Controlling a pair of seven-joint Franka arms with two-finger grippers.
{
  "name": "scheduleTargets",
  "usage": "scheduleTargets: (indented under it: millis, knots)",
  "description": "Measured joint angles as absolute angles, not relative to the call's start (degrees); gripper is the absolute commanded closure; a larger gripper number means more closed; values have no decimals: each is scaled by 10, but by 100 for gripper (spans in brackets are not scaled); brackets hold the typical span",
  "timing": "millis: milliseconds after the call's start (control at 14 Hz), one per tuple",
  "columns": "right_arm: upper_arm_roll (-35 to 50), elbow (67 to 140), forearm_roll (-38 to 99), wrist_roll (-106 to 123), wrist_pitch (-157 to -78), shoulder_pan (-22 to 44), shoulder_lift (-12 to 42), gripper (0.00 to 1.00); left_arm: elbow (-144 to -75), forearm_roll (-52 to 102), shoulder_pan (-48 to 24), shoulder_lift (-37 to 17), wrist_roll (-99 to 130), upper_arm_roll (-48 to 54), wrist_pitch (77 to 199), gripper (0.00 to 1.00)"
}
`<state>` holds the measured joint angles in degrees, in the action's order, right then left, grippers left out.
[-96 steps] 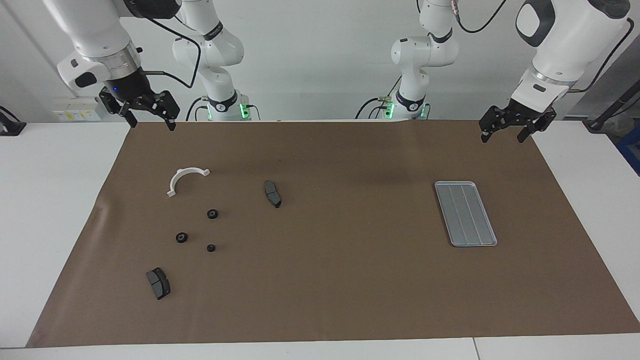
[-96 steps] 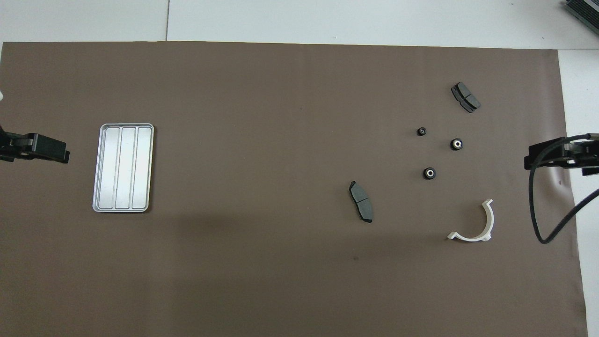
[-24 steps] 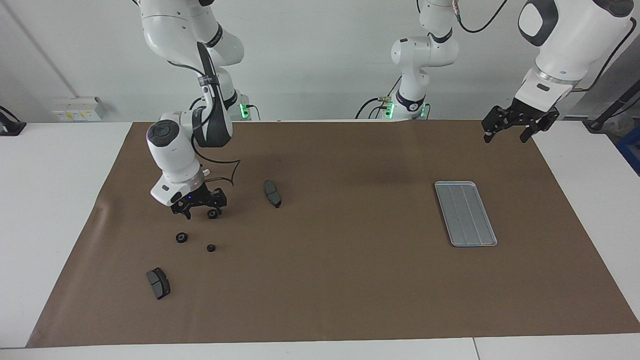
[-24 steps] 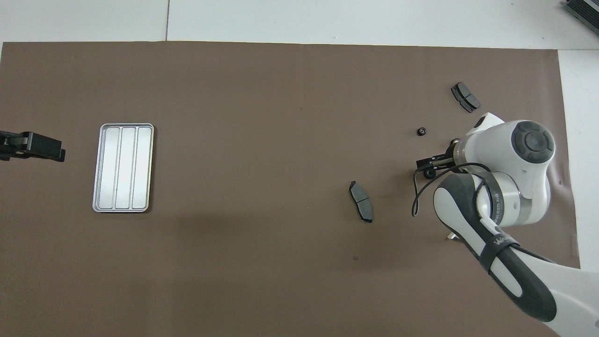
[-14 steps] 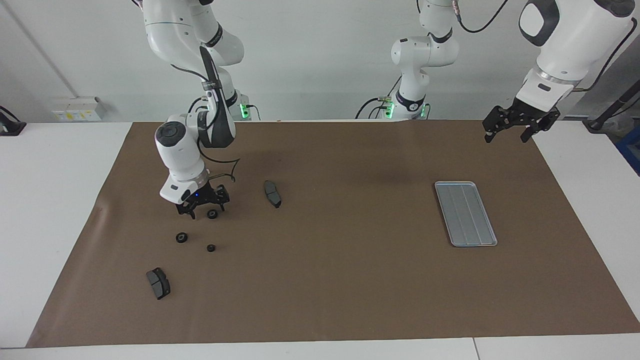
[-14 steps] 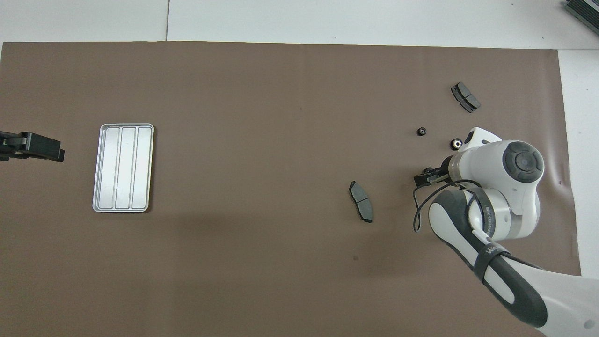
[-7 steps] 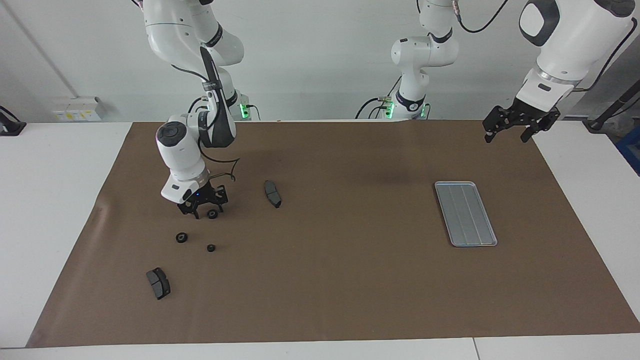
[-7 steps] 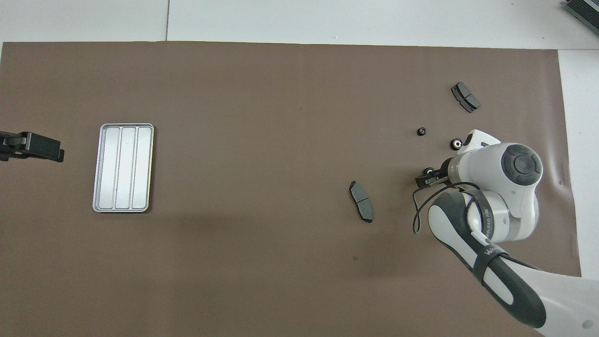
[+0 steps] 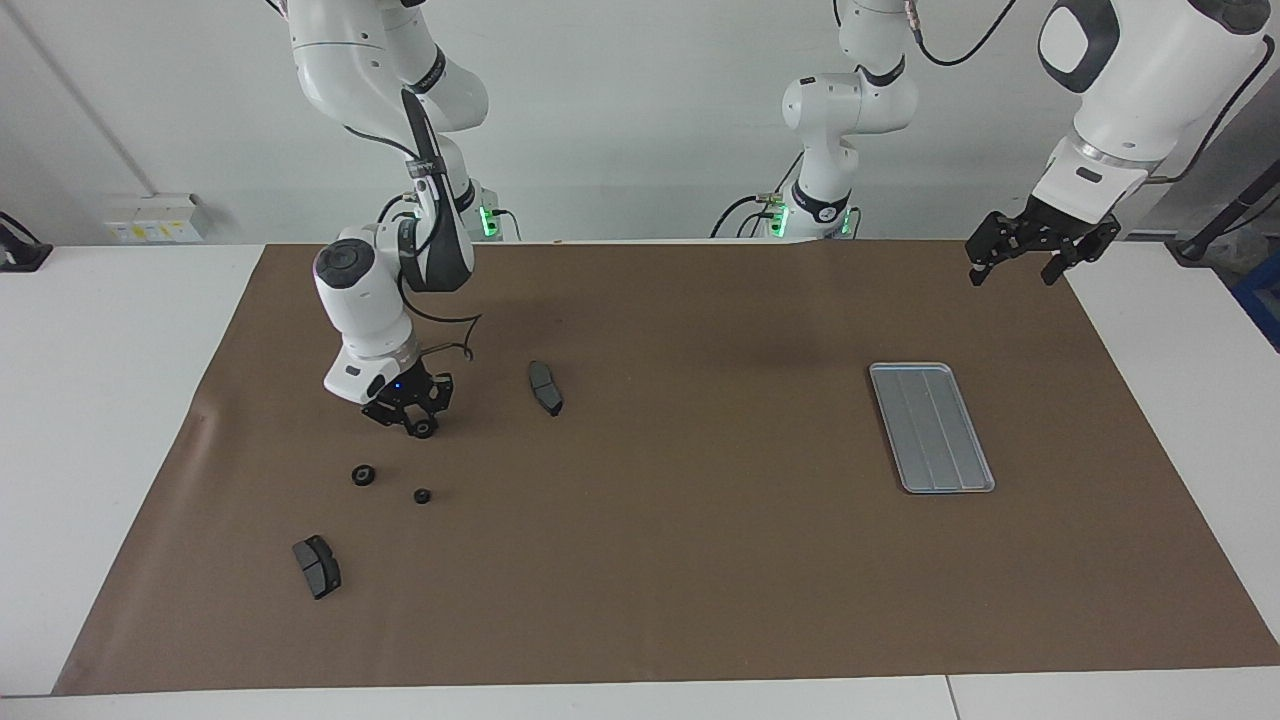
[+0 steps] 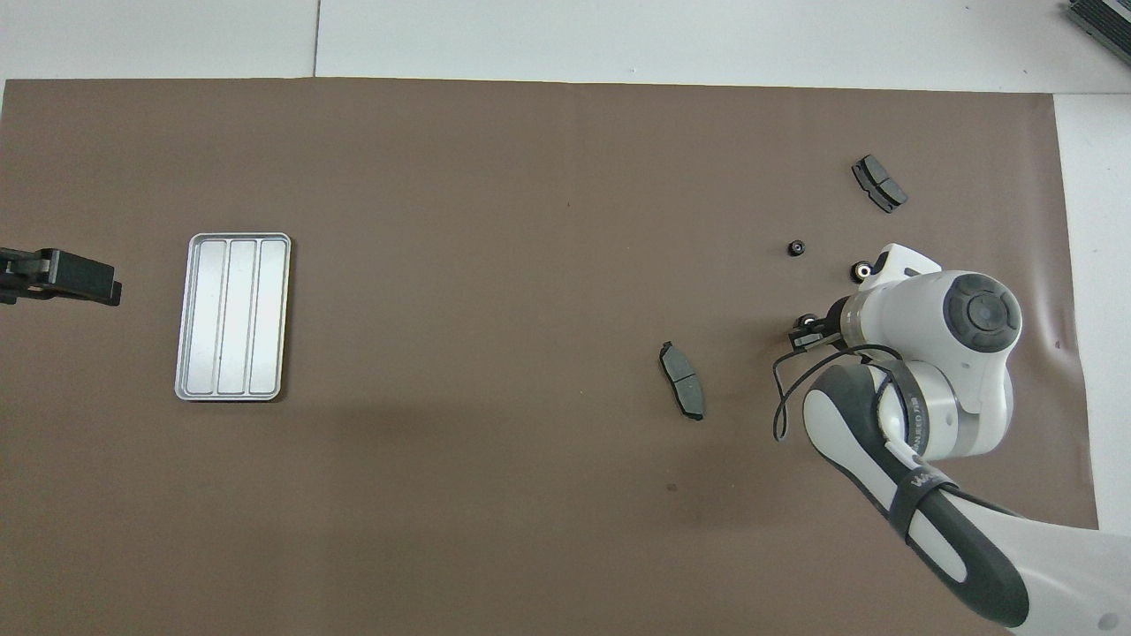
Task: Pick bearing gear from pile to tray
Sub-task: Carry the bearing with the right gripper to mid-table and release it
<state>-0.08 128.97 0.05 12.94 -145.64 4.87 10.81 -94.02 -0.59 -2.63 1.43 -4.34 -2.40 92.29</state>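
Brown paper covered the desk (image 9: 700,560), and the right gripper (image 9: 414,424) was down at the pile, its fingers drawn in around a small black bearing gear (image 9: 424,430) that sat on the paper between a brake pad (image 9: 545,387) and the arm's own wrist. Whether the grip had fully taken could not be told, though the part looked caught between the fingertips. The wrist pointed almost straight down, probably so the fingers could straddle so small a round piece from above. Two more black round pieces (image 9: 364,475) (image 9: 422,495) lay loose farther from the robots, with a second brake pad (image 9: 317,566) farther still. The tray (image 9: 930,427) stood well apart toward the left arm's end of the desk, with nothing in it. The left gripper (image 9: 1035,262) waited above the desk's left end near the tray, its fingers spread apart, likely kept clear of the working arm.
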Motion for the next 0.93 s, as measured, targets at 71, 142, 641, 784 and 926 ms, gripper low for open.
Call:
scheduleTargets:
  millis: [71, 142, 641, 784, 926]
  knots:
    - [-1, 1284, 0, 119, -1451, 52, 108, 100, -940, -6, -26, 14, -43, -24, 923, 0]
    - [-1, 1274, 1, 107, -1434, 55, 106, 100, -940, -6, -26, 14, -43, -24, 923, 0]
    - [5, 1121, 7, -107, -1234, 149, 67, 100, -940, -6, -26, 14, -43, -24, 923, 0]
    - [6, 1107, 8, -175, -1233, 187, 69, 100, -940, -6, -26, 14, -43, -24, 923, 0]
    - [7, 1101, 8, -249, -1242, 229, 75, 100, -940, -6, -26, 14, -43, -24, 923, 0]
